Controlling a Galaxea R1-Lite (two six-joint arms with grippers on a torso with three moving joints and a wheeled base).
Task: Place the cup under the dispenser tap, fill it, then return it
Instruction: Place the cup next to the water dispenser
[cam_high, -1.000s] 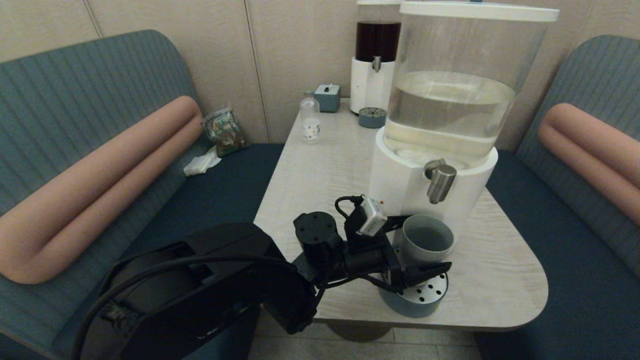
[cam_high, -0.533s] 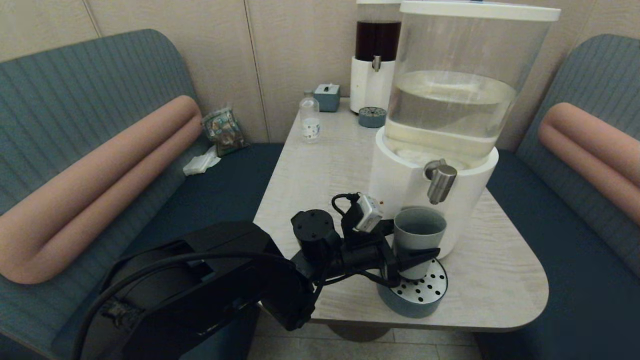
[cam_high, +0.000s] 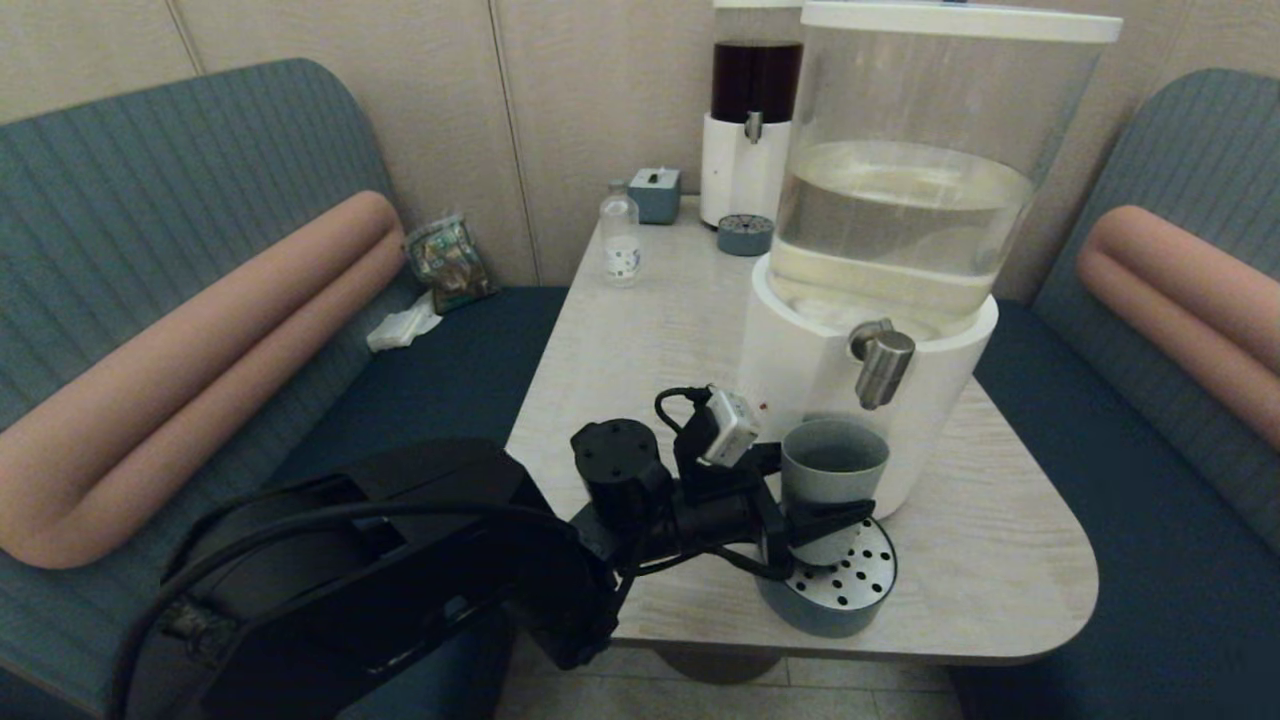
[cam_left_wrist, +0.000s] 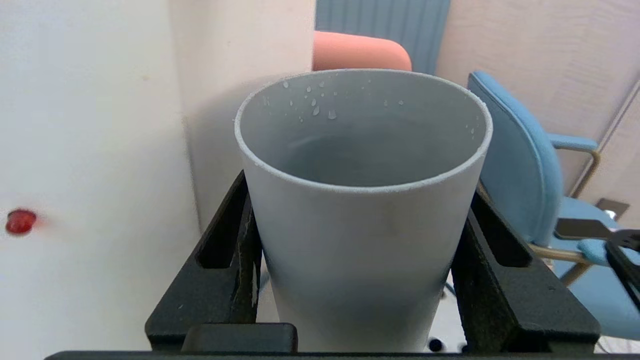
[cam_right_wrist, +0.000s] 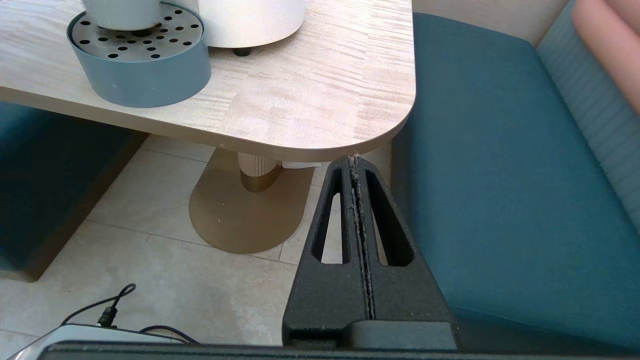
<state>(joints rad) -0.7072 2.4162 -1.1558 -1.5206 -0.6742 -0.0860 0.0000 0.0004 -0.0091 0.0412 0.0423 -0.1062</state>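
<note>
The grey-green cup (cam_high: 833, 478) stands upright between the fingers of my left gripper (cam_high: 822, 503), which is shut on its lower half. It hangs over the round blue-grey tray (cam_high: 800, 610) with the perforated metal top, whether touching it I cannot tell. The steel dispenser tap (cam_high: 880, 365) sticks out of the white base just above and slightly right of the cup's rim. In the left wrist view the cup (cam_left_wrist: 362, 240) fills the gap of the gripper (cam_left_wrist: 357, 200); droplets dot its inner wall. My right gripper (cam_right_wrist: 355, 161) is shut and empty, low beside the table's corner.
The big clear tank (cam_high: 905, 170) looms over the cup. At the back stand a dark-liquid dispenser (cam_high: 752, 120), a small tray (cam_high: 745, 236), a clear bottle (cam_high: 620, 240) and a small box (cam_high: 655, 194). Benches flank the table (cam_high: 640, 340), whose front edge is near.
The cup has come from a tilt to upright, risen a little over the tray and drifted slightly left with my left gripper. The tap and dispenser have not moved.
</note>
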